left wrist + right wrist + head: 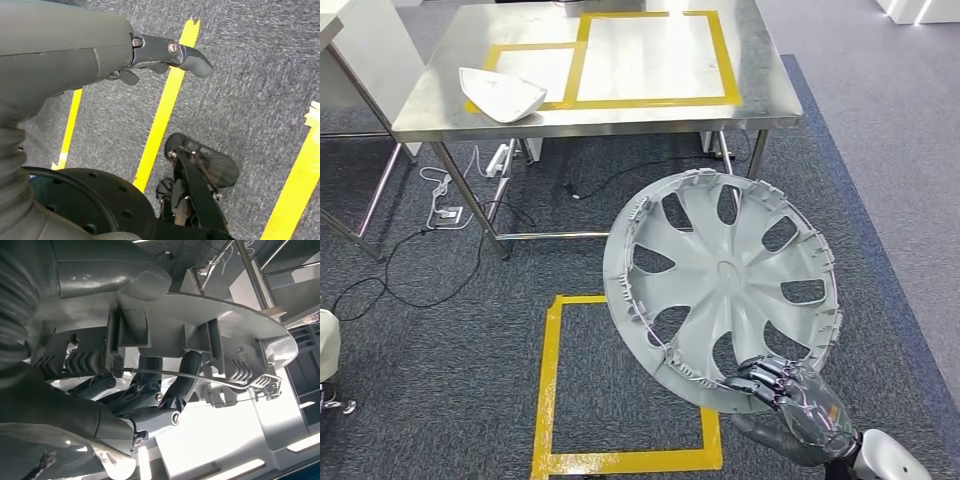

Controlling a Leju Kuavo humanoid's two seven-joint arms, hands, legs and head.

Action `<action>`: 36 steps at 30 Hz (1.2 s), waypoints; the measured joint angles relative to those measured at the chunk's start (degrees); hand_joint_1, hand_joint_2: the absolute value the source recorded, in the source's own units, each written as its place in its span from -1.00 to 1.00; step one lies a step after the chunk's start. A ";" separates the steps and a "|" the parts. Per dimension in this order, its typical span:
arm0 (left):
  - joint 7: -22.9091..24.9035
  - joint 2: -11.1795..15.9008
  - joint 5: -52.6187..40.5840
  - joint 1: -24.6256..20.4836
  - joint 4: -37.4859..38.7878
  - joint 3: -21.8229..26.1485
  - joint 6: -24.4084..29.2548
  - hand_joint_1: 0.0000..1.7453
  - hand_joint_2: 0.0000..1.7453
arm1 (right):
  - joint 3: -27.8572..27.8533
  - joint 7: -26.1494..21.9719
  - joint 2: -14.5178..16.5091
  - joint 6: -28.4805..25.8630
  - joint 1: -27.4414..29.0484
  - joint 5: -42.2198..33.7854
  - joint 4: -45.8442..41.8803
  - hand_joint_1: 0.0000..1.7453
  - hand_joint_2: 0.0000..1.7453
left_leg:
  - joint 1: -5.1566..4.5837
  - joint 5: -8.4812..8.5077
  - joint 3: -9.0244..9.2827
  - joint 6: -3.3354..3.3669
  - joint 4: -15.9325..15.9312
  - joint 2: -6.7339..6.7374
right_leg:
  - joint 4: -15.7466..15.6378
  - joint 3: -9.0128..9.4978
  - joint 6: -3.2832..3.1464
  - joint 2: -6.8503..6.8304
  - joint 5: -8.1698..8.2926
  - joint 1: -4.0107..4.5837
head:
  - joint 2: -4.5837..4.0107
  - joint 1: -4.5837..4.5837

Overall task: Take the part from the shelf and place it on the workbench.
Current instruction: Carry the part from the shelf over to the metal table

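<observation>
The part is a silver-grey wheel cover [724, 280], held up in the air over the carpet in front of the workbench [441, 100]. My right hand [792, 400] grips its near rim from below at the picture's bottom right. In the right wrist view the dark fingers [151, 402] curl over the rim of the wheel cover [226, 335], whose ribbed inner side faces the camera. My left hand [166, 52] hangs above the grey carpet with its fingers stretched out and nothing in them.
A white curved panel [501, 95] lies at the workbench's near left, beside yellow-taped rectangles [652, 60]. Cables and a power strip [452, 210] lie under the bench. A yellow tape square [546, 400] marks the carpet before me. Another table's legs [373, 200] stand at left.
</observation>
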 joint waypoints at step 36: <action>0.61 -0.15 -0.10 -0.02 0.04 0.00 0.00 -1.00 1.00 | -0.04 0.33 0.19 -0.25 0.33 0.76 0.04 1.00 1.00 | -0.21 6.06 5.62 0.75 -13.38 0.15 | -0.19 2.47 1.36 0.26 -2.41 0.30 | 0.00 -0.03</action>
